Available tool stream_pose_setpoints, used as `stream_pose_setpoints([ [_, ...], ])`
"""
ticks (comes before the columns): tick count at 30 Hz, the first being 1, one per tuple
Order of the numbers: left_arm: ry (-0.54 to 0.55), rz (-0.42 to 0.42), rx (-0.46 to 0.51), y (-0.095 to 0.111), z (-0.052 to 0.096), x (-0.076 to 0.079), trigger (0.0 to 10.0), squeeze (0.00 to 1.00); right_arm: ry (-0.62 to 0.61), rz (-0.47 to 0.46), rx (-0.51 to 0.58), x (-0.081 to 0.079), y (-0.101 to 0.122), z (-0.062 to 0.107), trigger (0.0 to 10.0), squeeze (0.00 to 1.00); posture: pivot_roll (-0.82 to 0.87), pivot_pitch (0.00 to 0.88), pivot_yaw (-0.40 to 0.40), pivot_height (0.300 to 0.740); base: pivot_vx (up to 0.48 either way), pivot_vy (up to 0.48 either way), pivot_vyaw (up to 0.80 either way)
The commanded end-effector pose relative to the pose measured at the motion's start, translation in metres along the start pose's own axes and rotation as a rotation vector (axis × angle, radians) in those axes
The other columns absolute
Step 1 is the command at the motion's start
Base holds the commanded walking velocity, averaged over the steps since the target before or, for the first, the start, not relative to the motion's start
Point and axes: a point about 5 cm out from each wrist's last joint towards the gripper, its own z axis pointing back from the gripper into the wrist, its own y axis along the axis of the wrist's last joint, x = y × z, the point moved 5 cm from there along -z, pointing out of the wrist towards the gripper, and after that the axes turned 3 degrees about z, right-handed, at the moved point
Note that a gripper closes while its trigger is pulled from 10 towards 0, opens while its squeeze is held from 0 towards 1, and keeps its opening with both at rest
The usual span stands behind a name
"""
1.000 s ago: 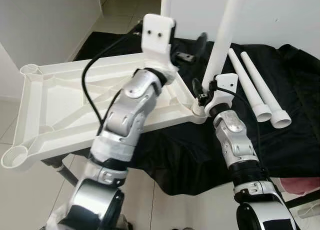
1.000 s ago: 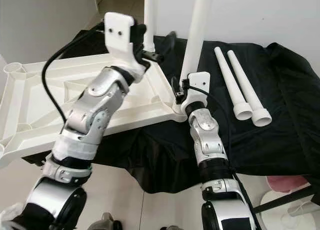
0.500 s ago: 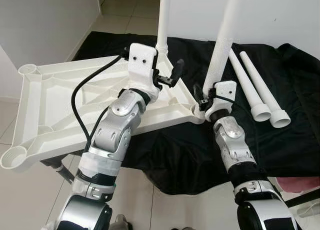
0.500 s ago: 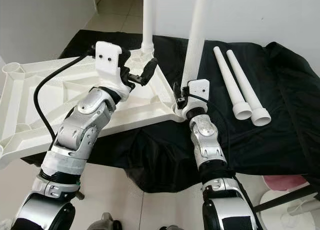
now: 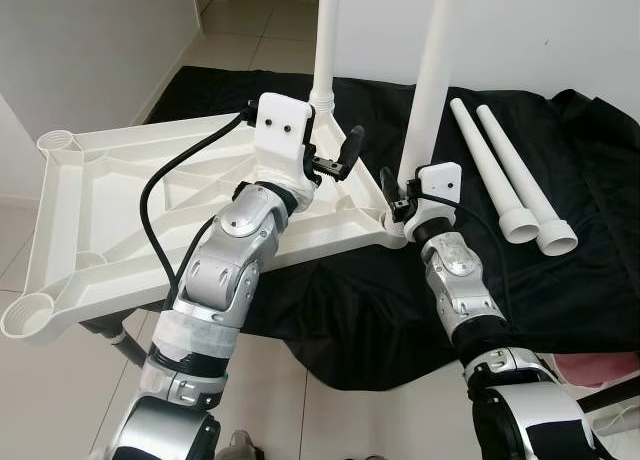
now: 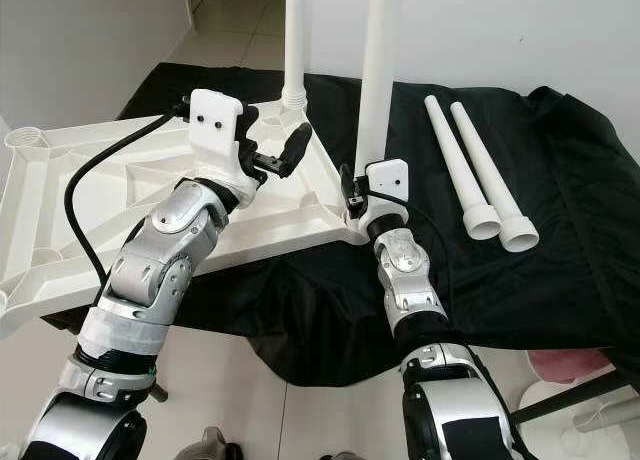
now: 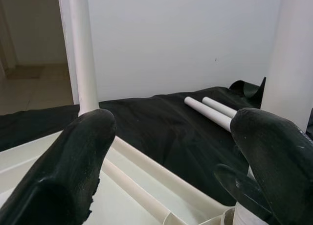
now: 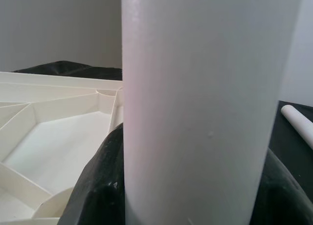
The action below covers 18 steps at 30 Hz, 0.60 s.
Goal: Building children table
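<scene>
A white plastic tabletop (image 5: 110, 200) lies upside down, partly on a black cloth. One white leg (image 5: 326, 40) stands upright in its far corner socket. A second leg (image 5: 432, 80) stands in the near right corner socket, and my right gripper (image 5: 400, 195) is shut around its base; in the right wrist view the leg (image 8: 195, 112) sits between the black fingers (image 8: 98, 191). My left gripper (image 5: 335, 158) hovers open over the tabletop just in front of the far leg, with nothing between its fingers (image 7: 83, 161). Two loose legs (image 5: 490, 165) lie side by side on the cloth to the right.
The black cloth (image 5: 570, 280) covers the low surface under and to the right of the tabletop. A white wall rises behind. Tiled floor (image 5: 60, 390) lies at the lower left. A pink item (image 6: 570, 365) sits at the lower right.
My left arm has come down from a raised pose to just above the tabletop near the far leg. The leg in my right gripper has swung from tilted to nearly upright.
</scene>
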Motion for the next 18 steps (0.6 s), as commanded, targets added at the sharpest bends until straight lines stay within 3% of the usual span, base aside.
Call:
stream_pose_setpoints([
  [1, -0.013, -0.018, -0.006, 0.001, 0.0, 0.002, 10.0, 0.0, 0.012, -0.005, -0.075, -0.004, -0.019, 0.007, 10.0, 0.0, 0.1, 0.069, -0.028, 0.74, 0.0, 0.0, 0.0],
  [10, -0.009, -0.029, -0.004, 0.006, 0.002, -0.001, 10.0, 0.0, 0.051, 0.021, -0.134, -0.01, -0.042, 0.025, 10.0, 0.0, 0.12, 0.085, -0.02, 0.74, 0.0, 0.0, 0.0],
  [17, -0.01, -0.044, -0.017, 0.005, 0.004, -0.002, 10.0, 0.0, 0.013, -0.049, -0.143, -0.01, -0.044, 0.023, 10.0, 0.0, 0.12, 0.088, -0.013, 0.74, 0.0, 0.0, 0.0],
  [18, -0.012, -0.049, -0.019, 0.005, 0.004, -0.002, 10.0, 0.0, -0.014, -0.105, -0.155, -0.008, -0.046, 0.022, 10.0, 0.0, 0.12, 0.088, -0.015, 0.74, 0.0, 0.0, 0.0],
])
